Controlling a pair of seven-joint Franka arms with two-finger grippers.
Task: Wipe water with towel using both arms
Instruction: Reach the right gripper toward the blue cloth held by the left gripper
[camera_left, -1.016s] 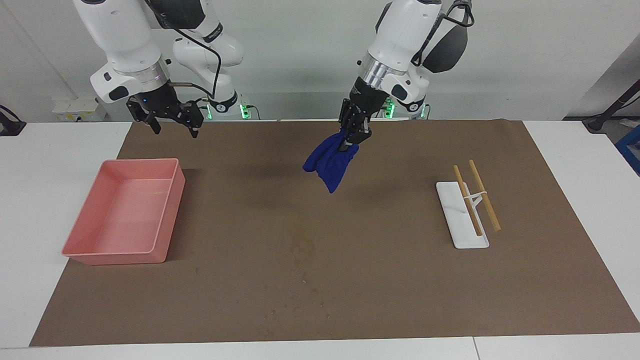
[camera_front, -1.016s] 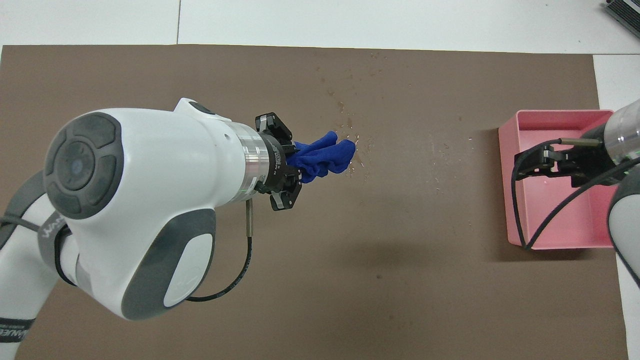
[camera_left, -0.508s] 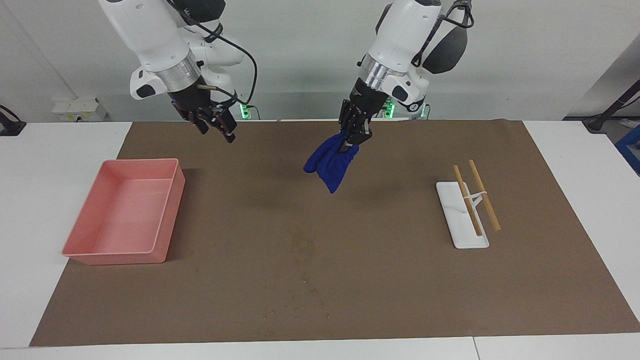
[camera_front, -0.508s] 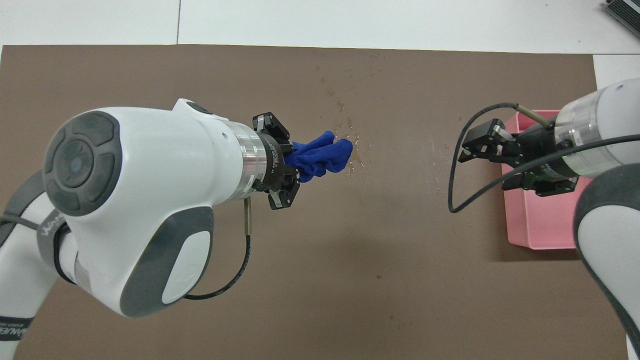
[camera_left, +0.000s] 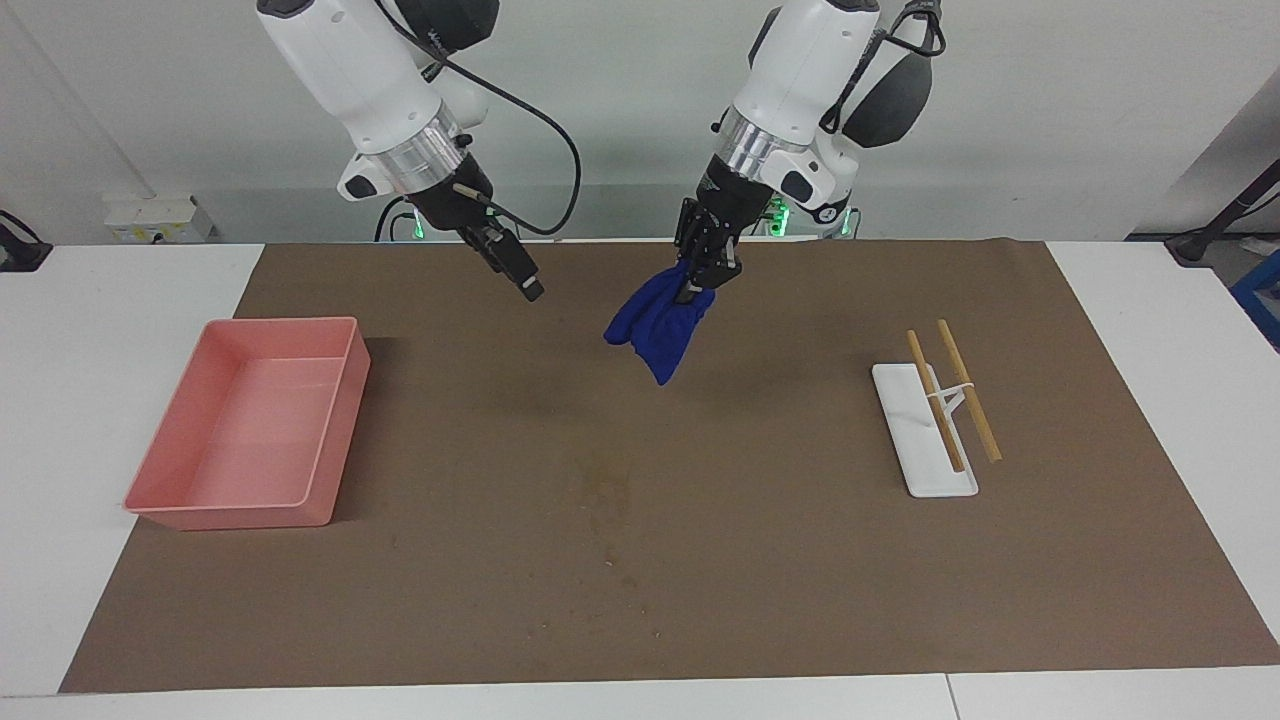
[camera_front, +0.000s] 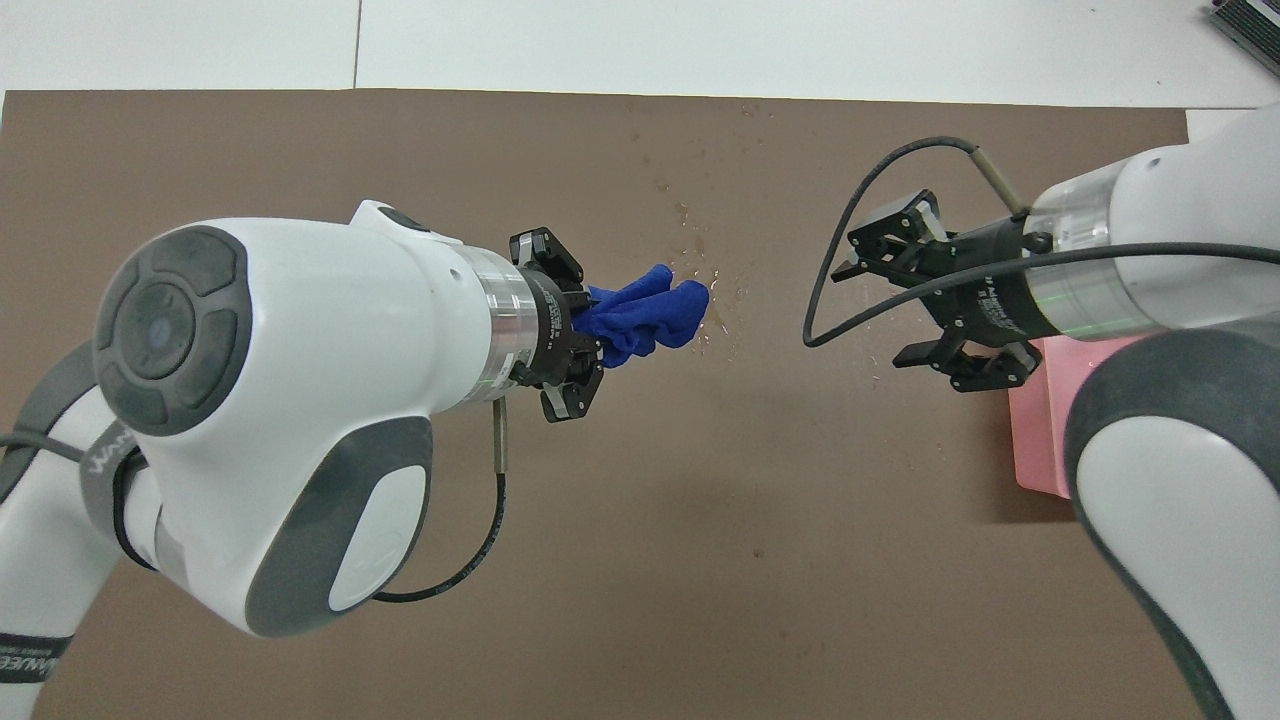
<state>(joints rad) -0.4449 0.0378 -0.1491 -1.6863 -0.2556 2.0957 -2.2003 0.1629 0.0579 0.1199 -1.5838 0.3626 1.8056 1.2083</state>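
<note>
My left gripper (camera_left: 703, 277) is shut on the royal-blue towel (camera_left: 655, 330) and holds it bunched and hanging in the air over the brown mat; it also shows in the overhead view (camera_front: 588, 322) with the towel (camera_front: 645, 315). The water (camera_left: 608, 497) is a faint smear with specks on the mat's middle, farther from the robots than the spot under the towel. In the overhead view the water (camera_front: 703, 250) lies just past the towel's tip. My right gripper (camera_left: 527, 287) is raised over the mat between the pink tray and the towel, pointing toward the towel (camera_front: 855, 265).
A pink tray (camera_left: 340, 440) stands on the mat at the right arm's end (camera_front: 1035, 430). A white rack (camera_left: 925, 450) with two wooden sticks (camera_left: 968, 395) stands toward the left arm's end. The brown mat (camera_left: 800, 580) covers most of the white table.
My right arm has swung from over the pink tray toward the table's middle and the towel. My left arm has held still with the towel.
</note>
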